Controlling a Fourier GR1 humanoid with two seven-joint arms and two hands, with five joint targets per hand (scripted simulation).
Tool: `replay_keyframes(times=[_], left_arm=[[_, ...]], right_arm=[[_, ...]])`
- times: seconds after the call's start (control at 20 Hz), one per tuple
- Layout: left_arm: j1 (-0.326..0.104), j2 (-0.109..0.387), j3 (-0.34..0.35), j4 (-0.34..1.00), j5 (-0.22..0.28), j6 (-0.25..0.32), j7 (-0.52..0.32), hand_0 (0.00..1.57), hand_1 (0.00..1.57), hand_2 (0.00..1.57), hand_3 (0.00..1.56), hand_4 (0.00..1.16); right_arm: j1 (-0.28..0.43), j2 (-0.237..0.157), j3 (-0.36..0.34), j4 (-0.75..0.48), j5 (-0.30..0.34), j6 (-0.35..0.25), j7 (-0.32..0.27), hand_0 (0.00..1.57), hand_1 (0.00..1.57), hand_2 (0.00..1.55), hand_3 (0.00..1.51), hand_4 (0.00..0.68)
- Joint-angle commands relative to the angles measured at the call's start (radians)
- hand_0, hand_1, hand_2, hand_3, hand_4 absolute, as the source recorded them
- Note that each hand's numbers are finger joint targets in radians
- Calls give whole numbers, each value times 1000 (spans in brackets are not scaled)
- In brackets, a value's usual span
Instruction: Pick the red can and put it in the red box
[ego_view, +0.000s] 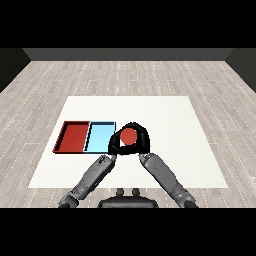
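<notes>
Red can (129, 136): sitting mid-frame, just right of the blue tray (100, 137).
Right robot hand (142, 142): curling round the can for lifting.
Left robot hand (114, 145): curling against the can's other side, steadying.
Red tray (73, 136): waiting left of centre.

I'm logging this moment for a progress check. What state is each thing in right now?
red can: upright, held between both hands, just right of the trays.
left hand: curled round the can.
right hand: curled round the can.
red tray: holds nothing.
light blue tray: holds nothing.
</notes>
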Motion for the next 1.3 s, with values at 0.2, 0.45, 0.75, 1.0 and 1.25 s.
replay_keyframes(times=[0.2,0.45,0.75,1.0,1.25], left_arm=[[-16,-29,-45,-72,-42,45,43,1571,1571,1571,1496,1130],[4,-29,-9,-42,-37,-1,-2,1571,1571,1571,1499,1127],[36,-29,13,-45,-82,-27,-5,1571,1571,1571,1502,1131],[21,-30,1,-29,-73,-18,-16,1571,1571,1571,1493,1139],[79,-29,-11,-107,-104,-19,2,1571,1571,1571,1488,1137]], right_arm=[[3,12,24,52,30,28,38,1101,1101,1032,738,0],[-7,-5,6,31,97,68,115,0,0,0,0,0],[-25,5,-124,25,115,103,114,0,0,0,0,0],[23,14,-67,-6,138,64,120,0,0,0,0,0],[107,-31,-133,-71,93,158,62,0,0,0,0,0]])
